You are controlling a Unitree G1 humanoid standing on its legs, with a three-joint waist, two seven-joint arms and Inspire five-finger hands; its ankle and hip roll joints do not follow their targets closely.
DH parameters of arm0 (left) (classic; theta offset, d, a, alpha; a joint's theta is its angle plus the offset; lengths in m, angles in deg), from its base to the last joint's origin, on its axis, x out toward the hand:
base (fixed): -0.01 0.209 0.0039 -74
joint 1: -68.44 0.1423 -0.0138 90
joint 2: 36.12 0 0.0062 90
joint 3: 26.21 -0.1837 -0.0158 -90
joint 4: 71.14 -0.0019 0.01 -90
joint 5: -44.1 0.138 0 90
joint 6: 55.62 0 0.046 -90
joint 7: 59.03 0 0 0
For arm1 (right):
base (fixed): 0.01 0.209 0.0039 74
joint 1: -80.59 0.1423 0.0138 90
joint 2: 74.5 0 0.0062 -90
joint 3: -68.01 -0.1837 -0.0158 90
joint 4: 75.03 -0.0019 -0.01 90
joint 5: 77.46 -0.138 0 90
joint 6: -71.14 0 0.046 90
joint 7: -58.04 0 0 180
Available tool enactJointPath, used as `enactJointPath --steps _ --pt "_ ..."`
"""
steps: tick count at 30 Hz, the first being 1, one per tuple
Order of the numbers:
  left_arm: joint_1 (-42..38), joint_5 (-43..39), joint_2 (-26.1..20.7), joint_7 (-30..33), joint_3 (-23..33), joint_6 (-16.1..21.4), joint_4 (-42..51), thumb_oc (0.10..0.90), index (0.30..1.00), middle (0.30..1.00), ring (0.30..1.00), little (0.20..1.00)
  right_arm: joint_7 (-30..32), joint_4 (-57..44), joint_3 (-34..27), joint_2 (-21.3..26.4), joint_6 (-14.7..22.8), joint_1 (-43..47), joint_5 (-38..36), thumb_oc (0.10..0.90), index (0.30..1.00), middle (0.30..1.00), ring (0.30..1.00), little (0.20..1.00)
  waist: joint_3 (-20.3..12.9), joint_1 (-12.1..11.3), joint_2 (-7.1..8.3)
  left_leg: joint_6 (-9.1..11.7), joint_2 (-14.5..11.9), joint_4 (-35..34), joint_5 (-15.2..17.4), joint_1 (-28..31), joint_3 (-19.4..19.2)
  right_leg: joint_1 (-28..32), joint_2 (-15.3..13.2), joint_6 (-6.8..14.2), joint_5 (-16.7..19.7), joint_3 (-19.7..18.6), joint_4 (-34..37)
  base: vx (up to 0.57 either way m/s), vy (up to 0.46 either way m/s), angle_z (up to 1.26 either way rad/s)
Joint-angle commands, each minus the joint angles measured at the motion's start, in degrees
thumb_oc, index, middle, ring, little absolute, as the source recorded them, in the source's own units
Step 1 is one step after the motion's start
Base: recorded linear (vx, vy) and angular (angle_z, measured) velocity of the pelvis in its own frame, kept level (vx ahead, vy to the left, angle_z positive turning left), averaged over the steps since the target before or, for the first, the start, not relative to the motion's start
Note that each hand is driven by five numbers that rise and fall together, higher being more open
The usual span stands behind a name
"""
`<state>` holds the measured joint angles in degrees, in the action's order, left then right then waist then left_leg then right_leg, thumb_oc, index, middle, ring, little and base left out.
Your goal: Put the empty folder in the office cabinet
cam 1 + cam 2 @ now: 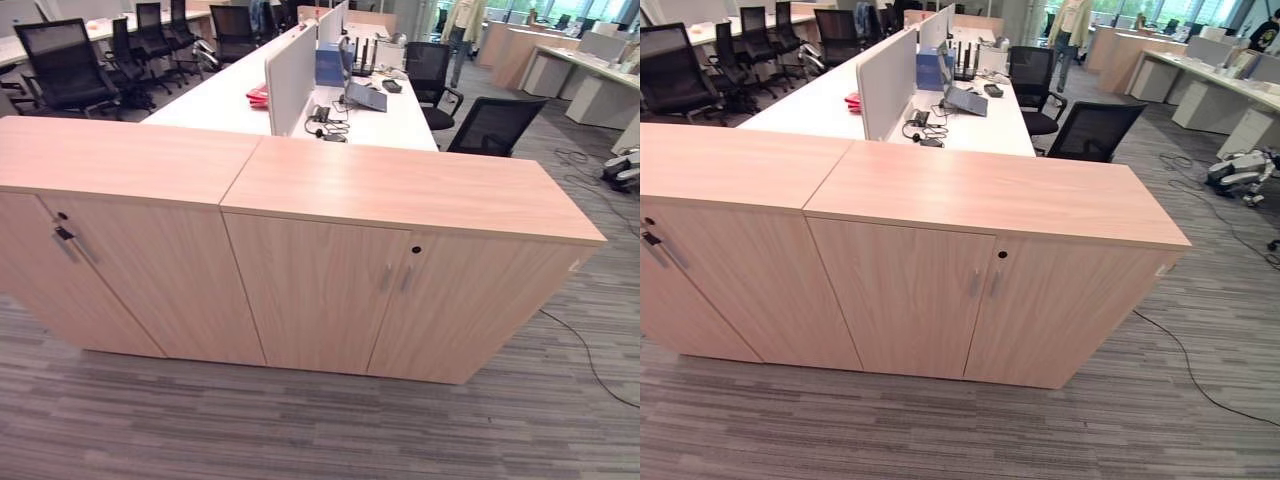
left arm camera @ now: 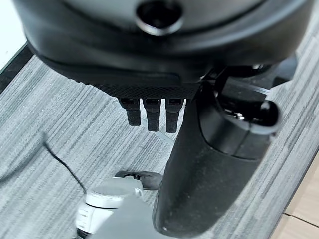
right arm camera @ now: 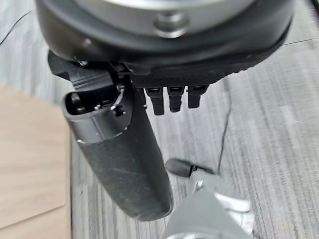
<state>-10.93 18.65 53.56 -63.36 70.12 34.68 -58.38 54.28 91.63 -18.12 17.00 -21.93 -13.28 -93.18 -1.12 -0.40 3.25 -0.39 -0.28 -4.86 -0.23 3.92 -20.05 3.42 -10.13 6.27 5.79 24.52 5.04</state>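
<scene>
One red flat item (image 1: 257,95), maybe the folder, lies near the middle of the white desk (image 1: 215,105), just beside the divider screen (image 1: 292,75). It is beyond the office cabinet (image 1: 400,290), whose doors are closed. Its long axis I cannot tell. It lies ahead and slightly to my left, so I judge my left hand (image 2: 209,169) nearer. This hand and my right hand (image 3: 124,164) both hang released over the carpet (image 1: 300,430), holding nothing.
</scene>
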Motion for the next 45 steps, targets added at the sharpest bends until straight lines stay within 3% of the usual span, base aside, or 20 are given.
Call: enactJointPath --steps 1,5,7,11,17,18,19,20,25,28,29,35,45 --pt "-6.37 3.85 2.39 2.44 0.96 4.04 1.44 0.8 0.9 0.9 0.9 0.9 1.3 2.16 1.66 1.53 0.53 2.94 1.16 0.8 0.9 0.9 0.9 0.9 2.25 -0.38 -1.39 1.12 -0.57 -0.14 6.27 2.08 6.06 0.04 1.5 0.69 -3.29 4.43 -0.44 -0.03 0.055 0.37" --pt "-6.1 8.02 1.36 7.14 -1.63 6.31 5.28 0.8 0.9 0.9 0.9 0.9 2.89 0.3 1.0 0.67 1.8 2.6 -0.97 0.8 0.9 0.9 0.9 0.9 3.63 -2.25 -1.05 0.75 0.46 -0.14 5.71 0.9 10.5 -0.16 -0.35 1.08 -4.35 7.43 -3.7 -0.05 0.031 0.55" --pt "-7.69 7.43 0.47 8.3 -2.63 6.85 5.99 0.8 0.9 0.9 0.9 0.9 3.09 -0.28 1.26 0.67 2.01 3.53 -1.48 0.8 0.9 0.9 0.9 0.9 4.38 -1.8 -1.18 0.56 0.55 -0.14 5.47 0.09 12.31 -1.7 -1.15 2.04 -4.29 5.15 -5.66 -0.07 0.026 0.57" --pt "-10.11 8.81 -0.69 7.96 -4.94 6.98 5.79 0.8 0.9 0.9 0.9 0.9 3.42 0.04 3.33 0.49 2.12 4.44 -1.03 0.8 0.9 0.9 0.9 0.9 3.64 -1.23 -0.76 0.34 1.09 -0.14 6.03 -0.03 11.73 -1.86 -0.35 1.85 -4.43 -1.23 -3.15 0.0 0.029 0.34" --pt "-14.09 17.01 -0.18 9.31 -12.69 6.45 7.98 0.8 0.9 0.9 0.9 0.9 4.53 -0.36 9.83 0.97 1.77 5.04 7.61 0.8 0.9 0.9 0.9 0.9 1.95 -0.67 0.69 0.75 0.71 -0.14 5.18 -0.36 9.55 -1.44 0.82 1.33 -3.92 -1.98 -0.04 0.0 -0.051 -0.2" --pt "-14.89 20.32 0.41 9.35 -16.26 6.48 9.05 0.8 0.9 0.9 0.9 0.9 4.73 -0.64 10.18 0.75 1.59 5.55 7.6 0.8 0.9 0.9 0.9 0.9 1.89 -0.33 0.69 0.9 0.47 -0.14 5.28 -0.04 9.39 -1.12 1.0 1.28 -4.02 -2.11 -0.04 0.03 -0.045 -0.15" --pt "-14.89 20.32 0.41 9.36 -16.27 6.47 9.05 0.8 0.9 0.9 0.9 0.9 4.73 -0.64 10.17 0.75 1.59 5.54 7.6 0.8 0.9 0.9 0.9 0.9 1.9 -0.35 0.69 0.9 0.47 -0.14 5.28 -0.03 9.38 -1.11 1.01 1.28 -4.02 -2.12 -0.04 0.03 -0.044 -0.14" --pt "-15.3 25.52 0.68 9.24 -20.74 6.51 10.14 0.8 0.9 0.9 0.9 0.9 4.98 -0.65 10.38 0.04 1.75 4.8 7.79 0.8 0.9 0.9 0.9 0.9 1.89 0.35 0.41 0.97 0.23 -0.14 5.46 0.25 8.96 -1.07 1.27 1.25 -4.08 -2.36 -0.04 0.01 -0.017 -0.09" --pt "-15.27 31.97 0.77 8.35 -26.0 6.37 10.65 0.8 0.9 0.9 0.9 0.9 5.09 -0.62 9.97 -0.47 1.98 4.04 6.9 0.8 0.9 0.9 0.9 0.9 2.07 1.63 -0.38 0.97 -0.13 -0.14 5.68 0.57 7.98 -1.38 1.63 1.18 -4.17 -3.32 -0.04 0.0 -0.012 -0.13" --pt "-14.92 31.68 0.92 8.45 -24.96 5.96 8.76 0.8 0.9 0.9 0.9 0.9 5.19 -0.38 8.71 -0.39 2.17 4.04 4.83 0.8 0.9 0.9 0.9 0.9 2.07 1.95 -0.71 1.02 -0.37 -0.14 5.79 0.81 7.3 -1.56 1.78 1.11 -4.19 -3.83 -0.04 0.01 0.001 -0.16" --pt "-13.81 28.33 1.14 8.56 -20.92 5.33 5.3 0.8 0.9 0.9 0.9 0.9 5.31 0.96 5.66 -0.14 2.25 3.53 1.78 0.8 0.9 0.9 0.9 0.9 1.71 2.24 -1.06 1.08 -0.52 -0.14 6.05 1.34 6.69 -1.37 2.01 0.99 -4.45 -4.21 -0.04 0.04 -0.002 -0.01" --pt "-11.63 23.84 0.56 8.58 -14.02 4.45 1.86 0.8 0.9 0.9 0.9 0.9 5.24 3.56 2.94 0.99 2.08 2.11 1.02 0.8 0.9 0.9 0.9 0.9 1.28 2.26 -1.05 1.27 -0.83 -0.14 6.32 2.33 6.15 -0.66 2.45 0.76 -4.88 -4.65 -0.04 0.03 -0.012 -0.11" --pt "-10.87 22.74 2.28 7.54 -13.97 4.33 1.41 0.8 0.9 0.9 0.9 0.9 5.46 4.25 0.77 0.36 2.31 1.23 -1.63 0.8 0.9 0.9 0.9 0.9 1.11 2.74 -1.45 1.42 -1.16 -0.14 6.48 2.8 5.53 -0.37 2.84 0.61 -5.12 -4.92 -0.04 0.0 0.0 0.0"
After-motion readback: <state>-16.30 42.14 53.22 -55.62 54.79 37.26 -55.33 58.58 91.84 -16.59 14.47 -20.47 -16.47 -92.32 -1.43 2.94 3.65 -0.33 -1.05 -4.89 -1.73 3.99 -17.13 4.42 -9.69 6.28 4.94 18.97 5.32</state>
